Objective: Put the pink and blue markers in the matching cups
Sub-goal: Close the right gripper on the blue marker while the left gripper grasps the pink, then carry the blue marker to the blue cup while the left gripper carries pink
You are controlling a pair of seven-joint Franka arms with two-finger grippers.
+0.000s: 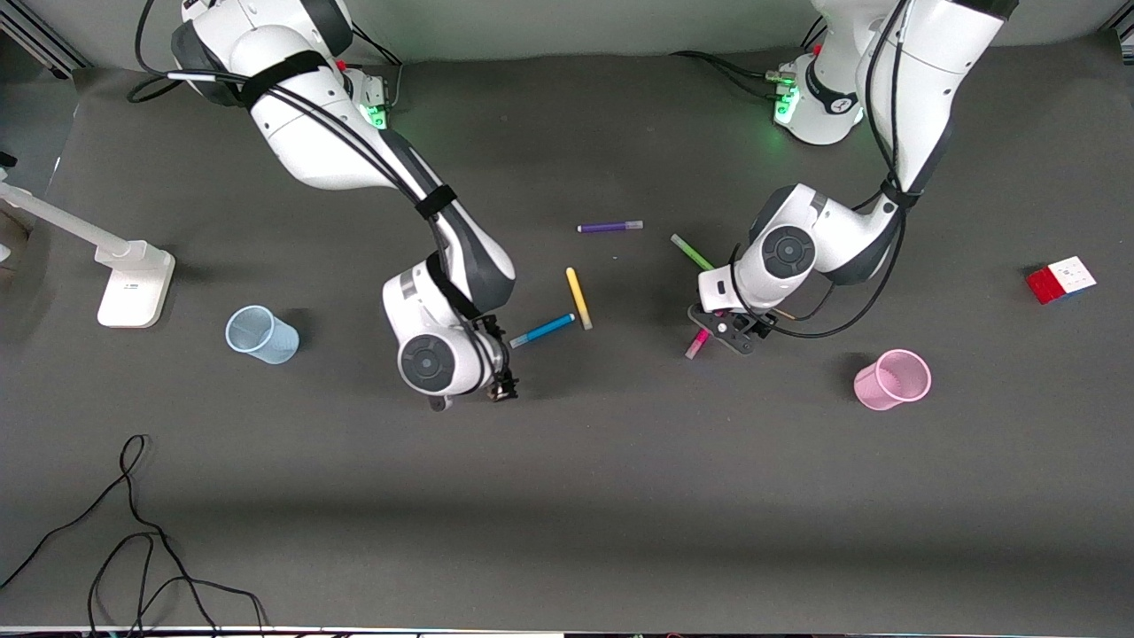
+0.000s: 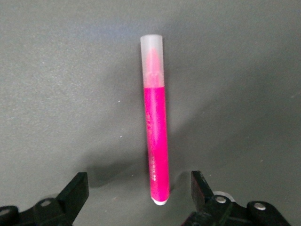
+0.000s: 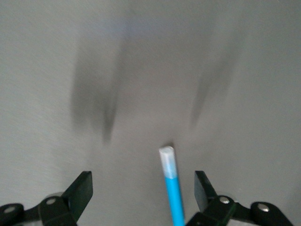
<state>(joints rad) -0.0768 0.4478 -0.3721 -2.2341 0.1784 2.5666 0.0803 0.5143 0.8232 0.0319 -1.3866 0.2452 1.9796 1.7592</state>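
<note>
Neither marker was cupped: the pink marker (image 2: 156,141) lay between the left gripper's (image 2: 140,188) open jaws, the blue marker (image 3: 173,188) not yet between the right gripper's (image 3: 143,188) open jaws.

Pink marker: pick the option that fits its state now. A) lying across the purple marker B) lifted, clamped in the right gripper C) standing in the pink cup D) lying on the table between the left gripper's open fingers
D: the pink marker lies flat on the table, with the left gripper open around it, not yet closed.
</note>
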